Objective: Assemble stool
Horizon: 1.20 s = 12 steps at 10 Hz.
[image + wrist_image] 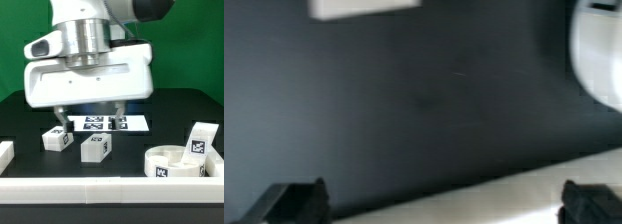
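Hovering over the black desk (25, 130), the hand (90, 116) has its two fingers (62, 116) spread wide apart with nothing between them; the wrist view shows bare dark surface and, below it, a white piece in view between the fingertips (295, 203). Just below the hand lie two small blocks of the stool: one leg (53, 139) near the finger on the exterior view's left, another leg (95, 148) under the gap. The marker board (103, 124) lies flat behind the fingers. Well off to the exterior view's right of the hand sits the ring-shaped seat (178, 163), a third leg (201, 140) standing tilted in it.
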Each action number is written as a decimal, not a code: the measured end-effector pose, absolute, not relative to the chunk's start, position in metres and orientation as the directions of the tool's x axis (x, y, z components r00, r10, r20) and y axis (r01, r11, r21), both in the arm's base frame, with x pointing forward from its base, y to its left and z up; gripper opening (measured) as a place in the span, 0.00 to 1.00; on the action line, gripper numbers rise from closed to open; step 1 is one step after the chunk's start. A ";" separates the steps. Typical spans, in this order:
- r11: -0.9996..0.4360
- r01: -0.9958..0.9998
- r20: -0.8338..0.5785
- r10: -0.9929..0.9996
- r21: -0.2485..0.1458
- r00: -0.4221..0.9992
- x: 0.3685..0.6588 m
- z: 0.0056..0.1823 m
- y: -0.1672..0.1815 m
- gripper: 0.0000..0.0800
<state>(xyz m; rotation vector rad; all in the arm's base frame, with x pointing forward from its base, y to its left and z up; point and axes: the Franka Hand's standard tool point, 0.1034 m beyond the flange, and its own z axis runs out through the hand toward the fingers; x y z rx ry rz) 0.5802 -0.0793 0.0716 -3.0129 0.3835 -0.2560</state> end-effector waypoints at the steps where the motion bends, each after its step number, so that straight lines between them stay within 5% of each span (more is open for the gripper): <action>1: -0.960 -0.257 0.147 -0.272 -0.112 0.951 0.574 0.069 -0.093 0.81; 4: -0.958 -0.261 0.116 -0.275 -0.121 0.954 0.576 0.070 -0.085 0.81; 6: -0.950 -0.264 -0.038 -0.261 -0.165 0.965 0.569 0.069 -0.076 0.81; 9: -0.935 -0.313 -0.236 -0.271 -0.168 0.933 0.560 0.054 -0.078 0.81; 12: -0.930 -0.300 -0.396 -0.198 -0.215 0.897 0.558 0.054 -0.073 0.81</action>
